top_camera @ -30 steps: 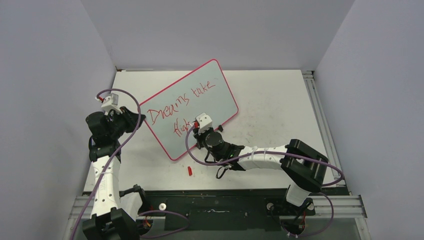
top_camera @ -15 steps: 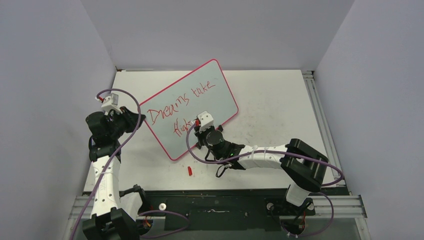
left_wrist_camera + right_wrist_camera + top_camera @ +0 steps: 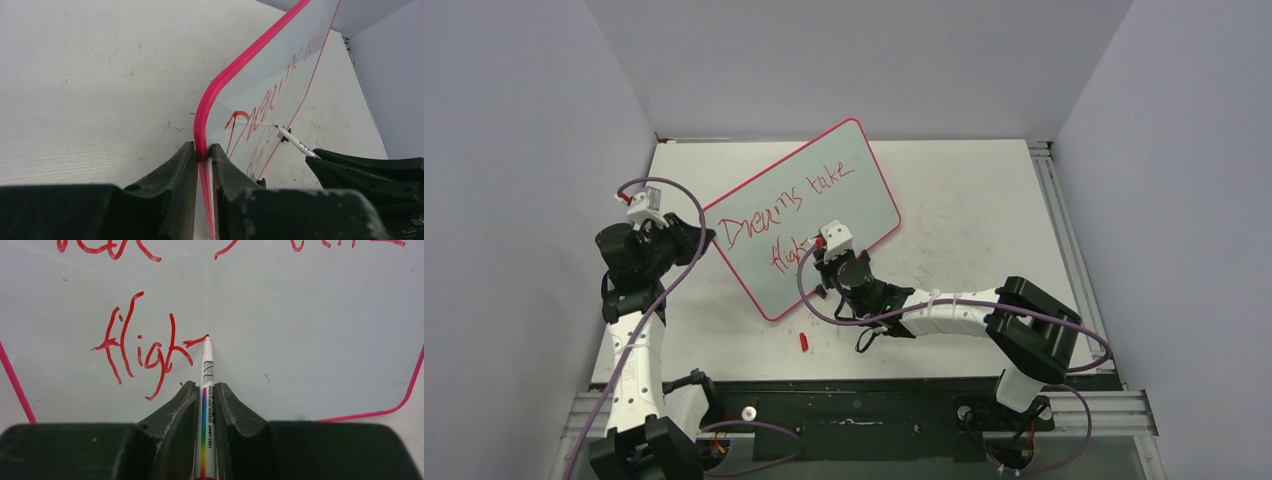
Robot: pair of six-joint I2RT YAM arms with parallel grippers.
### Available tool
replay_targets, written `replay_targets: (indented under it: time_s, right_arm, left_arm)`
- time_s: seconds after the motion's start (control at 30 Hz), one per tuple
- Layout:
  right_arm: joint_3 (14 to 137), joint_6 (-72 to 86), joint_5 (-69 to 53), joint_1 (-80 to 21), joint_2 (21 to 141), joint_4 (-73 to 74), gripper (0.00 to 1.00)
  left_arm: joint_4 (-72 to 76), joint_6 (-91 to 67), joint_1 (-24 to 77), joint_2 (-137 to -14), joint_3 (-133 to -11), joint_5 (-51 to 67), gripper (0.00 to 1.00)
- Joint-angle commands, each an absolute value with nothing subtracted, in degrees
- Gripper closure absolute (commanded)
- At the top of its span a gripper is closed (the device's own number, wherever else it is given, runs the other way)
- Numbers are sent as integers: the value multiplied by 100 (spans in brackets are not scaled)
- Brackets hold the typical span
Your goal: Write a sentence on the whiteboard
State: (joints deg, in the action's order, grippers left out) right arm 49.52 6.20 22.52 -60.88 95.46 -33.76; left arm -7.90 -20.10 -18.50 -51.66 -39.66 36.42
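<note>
The whiteboard (image 3: 824, 190) with a red-pink rim lies tilted on the table and bears red writing, "Dreams take" above "fligh" (image 3: 145, 347). My left gripper (image 3: 696, 237) is shut on the board's rim at its left corner; the rim (image 3: 202, 131) sits between the jaws. My right gripper (image 3: 822, 262) is shut on a white whiteboard marker (image 3: 206, 390). The marker's tip (image 3: 207, 340) touches the board at the end of a short red stroke after the "h". The marker also shows in the left wrist view (image 3: 296, 142).
A red marker cap (image 3: 804, 342) lies on the white table (image 3: 984, 200) just in front of the board's near corner. Grey walls close in the back and both sides. A black rail (image 3: 864, 400) runs along the near edge.
My right gripper with the marker has shifted slightly right along the lower line of writing. The left arm and the board have not moved.
</note>
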Motion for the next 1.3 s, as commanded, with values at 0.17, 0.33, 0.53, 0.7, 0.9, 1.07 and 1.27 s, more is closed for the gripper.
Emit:
replay_targets:
  time_s: [0.17, 0.33, 0.53, 0.7, 0.9, 1.07, 1.27]
  right_arm:
    - [5212, 339, 2305, -6302, 9314, -3738, 95]
    - [5355, 283, 2360, -6297, 9462, -3768, 95]
    - [5429, 266, 2393, -6243, 9552, -3790, 95]
    - [5433, 324, 2365, -6180, 9661, -3768, 95]
    - [5418, 399, 2326, -6153, 9745, -3702, 95]
    - [5361, 441, 2331, -6160, 9747, -3629, 95]
    - [5144, 562, 2380, -6202, 9672, -3541, 95]
  left_arm:
    - [-787, -1934, -1766, -5159, -4016, 3850, 87]
    - [-785, -1938, -1761, -5155, -4017, 3855, 87]
    - [-782, -1934, -1769, -5159, -4017, 3859, 87]
    - [-782, -1934, -1765, -5159, -4017, 3863, 87]
    - [-782, -1934, -1760, -5159, -4017, 3852, 87]
    - [-779, -1934, -1759, -5158, -4017, 3850, 87]
    - [-782, -1934, -1764, -5151, -4018, 3859, 87]
